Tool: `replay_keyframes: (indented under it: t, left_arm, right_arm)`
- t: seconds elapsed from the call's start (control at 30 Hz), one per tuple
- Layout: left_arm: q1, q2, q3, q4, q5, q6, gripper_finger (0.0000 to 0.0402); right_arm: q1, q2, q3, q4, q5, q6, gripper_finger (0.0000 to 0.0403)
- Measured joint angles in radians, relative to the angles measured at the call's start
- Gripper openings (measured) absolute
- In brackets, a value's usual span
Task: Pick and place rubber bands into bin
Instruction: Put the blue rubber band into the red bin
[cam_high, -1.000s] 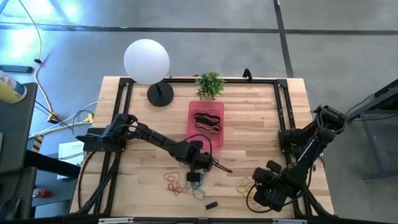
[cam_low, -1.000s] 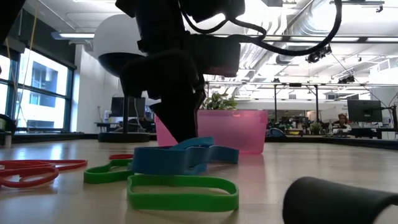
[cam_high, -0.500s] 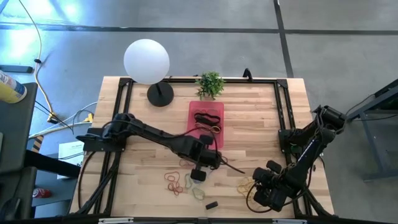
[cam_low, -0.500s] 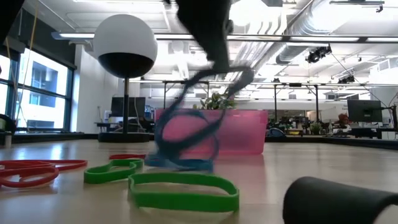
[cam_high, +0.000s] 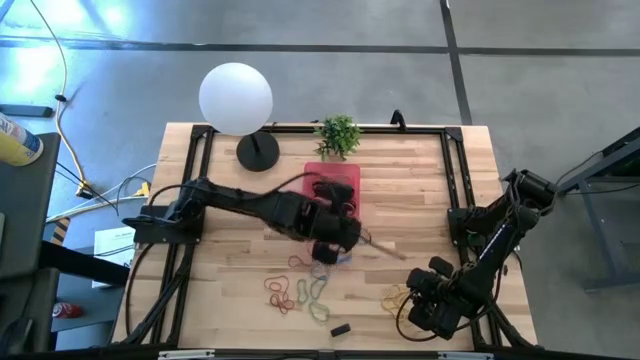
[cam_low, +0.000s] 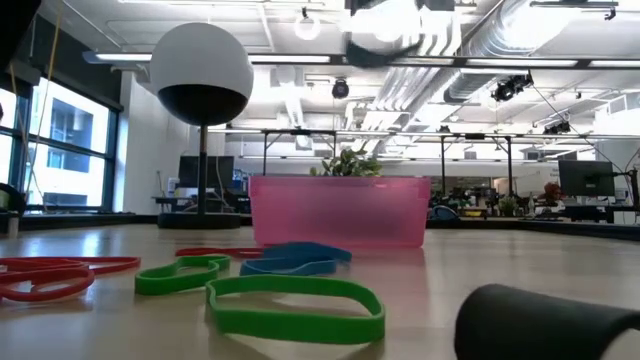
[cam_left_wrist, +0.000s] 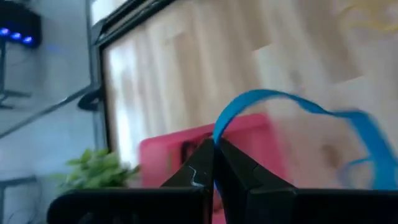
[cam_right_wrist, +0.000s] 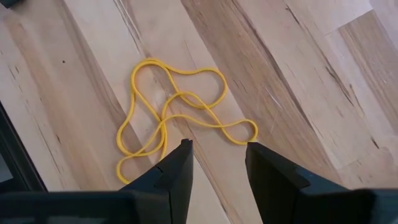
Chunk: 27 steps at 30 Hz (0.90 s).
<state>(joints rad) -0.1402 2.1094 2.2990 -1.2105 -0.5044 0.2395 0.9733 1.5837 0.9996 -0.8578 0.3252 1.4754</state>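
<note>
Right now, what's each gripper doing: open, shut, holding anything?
Left gripper: shut on a blue rubber band, lifted near the bin.
Right gripper: open, empty, over the yellow rubber bands.

The left gripper (cam_high: 345, 232) is hovering at the bin's (cam_high: 312, 172) near end, while loose bands (cam_high: 298, 290) are lying on the table (cam_high: 420, 190).

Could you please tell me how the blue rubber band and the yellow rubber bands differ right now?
The blue rubber band is a flat, wide strip pinched in the shut left gripper near the bin; the yellow rubber bands are thin cords lying loose and tangled on the table, ungripped, before the open right gripper. All are floppy loops.
</note>
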Motion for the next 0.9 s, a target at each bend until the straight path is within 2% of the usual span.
replay_keyframes:
  t: [0.23,0.57,0.77,0.9]
  left_arm:
    - [0.131,0.000,-0.022,-0.016,0.018,0.074,0.0000]
    - [0.319,0.001,-0.186,0.012,0.047,0.157,0.0000]
    - [0.370,0.003,-0.270,0.095,0.107,0.157,0.0000]
    - [0.379,0.003,-0.283,0.124,0.127,0.160,0.0000]
  right_arm:
    - [0.000,0.000,0.000,0.000,0.002,-0.001,0.0138]
    - [0.000,0.000,0.000,0.001,0.002,0.000,0.0138]
    - [-0.016,0.000,0.000,0.002,0.002,0.000,0.0138]
    - [-0.029,0.000,0.000,0.002,0.003,-0.002,0.0138]
